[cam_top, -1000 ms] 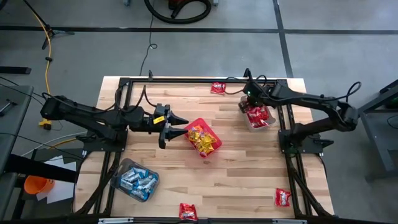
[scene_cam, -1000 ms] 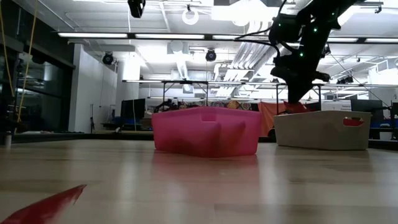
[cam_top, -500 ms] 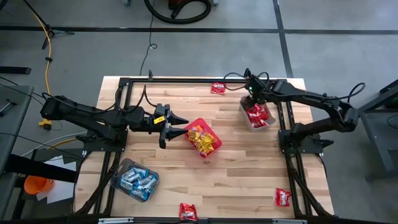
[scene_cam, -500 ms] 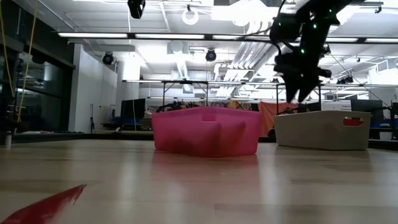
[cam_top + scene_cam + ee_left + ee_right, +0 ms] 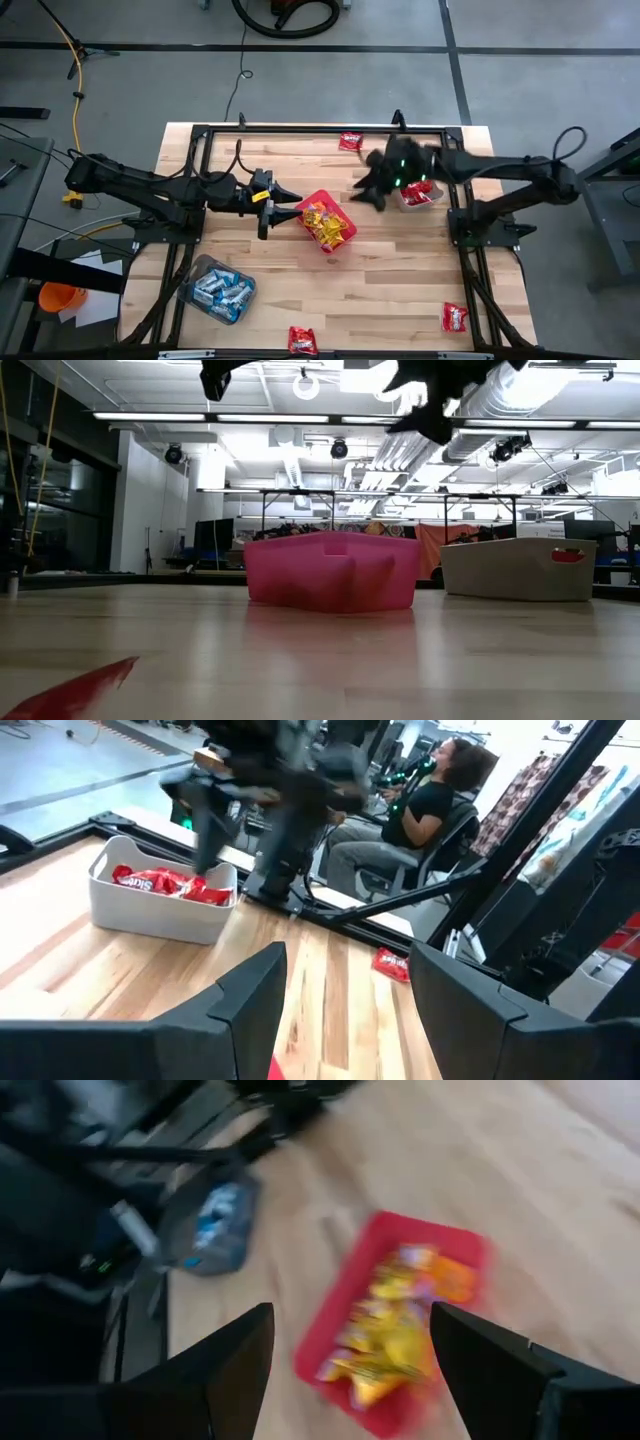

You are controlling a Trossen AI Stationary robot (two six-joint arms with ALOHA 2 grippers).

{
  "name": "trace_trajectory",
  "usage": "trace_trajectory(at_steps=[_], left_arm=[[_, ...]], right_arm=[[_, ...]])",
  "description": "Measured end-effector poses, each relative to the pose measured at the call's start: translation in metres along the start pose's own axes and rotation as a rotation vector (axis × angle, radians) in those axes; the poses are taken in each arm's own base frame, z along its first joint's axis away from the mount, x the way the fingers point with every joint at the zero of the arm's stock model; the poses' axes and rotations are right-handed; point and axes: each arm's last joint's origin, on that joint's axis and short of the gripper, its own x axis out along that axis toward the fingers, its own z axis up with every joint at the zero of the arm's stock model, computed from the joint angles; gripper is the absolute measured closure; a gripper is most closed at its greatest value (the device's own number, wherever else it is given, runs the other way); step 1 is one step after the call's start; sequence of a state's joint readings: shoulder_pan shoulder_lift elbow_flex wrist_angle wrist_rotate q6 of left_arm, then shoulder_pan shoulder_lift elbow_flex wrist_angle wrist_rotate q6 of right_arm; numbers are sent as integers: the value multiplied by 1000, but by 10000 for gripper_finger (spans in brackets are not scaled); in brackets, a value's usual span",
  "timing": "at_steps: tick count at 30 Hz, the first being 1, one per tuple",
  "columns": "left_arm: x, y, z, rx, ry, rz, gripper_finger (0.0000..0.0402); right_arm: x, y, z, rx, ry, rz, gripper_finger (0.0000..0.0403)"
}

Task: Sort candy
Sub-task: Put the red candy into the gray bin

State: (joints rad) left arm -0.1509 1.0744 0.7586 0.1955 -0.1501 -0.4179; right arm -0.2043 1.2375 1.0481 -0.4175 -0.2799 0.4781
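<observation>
Wood table (3 bins, loose candy)

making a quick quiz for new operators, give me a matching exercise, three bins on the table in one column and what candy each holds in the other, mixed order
Column one:
1. red square bin
2. grey tub
3. clear tub

Column two:
A. blue-and-white candy
B. shiny red candy
C. yellow candy

Pairs: 1-C, 2-B, 3-A
</observation>
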Motion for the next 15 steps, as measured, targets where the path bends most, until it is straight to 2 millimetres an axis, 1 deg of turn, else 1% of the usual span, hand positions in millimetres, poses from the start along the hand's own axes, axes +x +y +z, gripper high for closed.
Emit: trace_trajectory(at_steps=[4, 8, 11, 15], left_arm=[[0, 0, 0, -33, -1, -2, 202], [0, 0, -2, -95, 33, -20, 202], [0, 0, -7, -125, 96, -45, 202], [-1, 1, -14, -133, 207, -93, 202]], right_arm=[[24, 40, -15, -126, -18, 93, 139], [49, 73, -35, -217, 1, 202, 139], [68, 95, -54, -199, 29, 263, 139], [92, 119, -87, -87, 95, 251, 139]])
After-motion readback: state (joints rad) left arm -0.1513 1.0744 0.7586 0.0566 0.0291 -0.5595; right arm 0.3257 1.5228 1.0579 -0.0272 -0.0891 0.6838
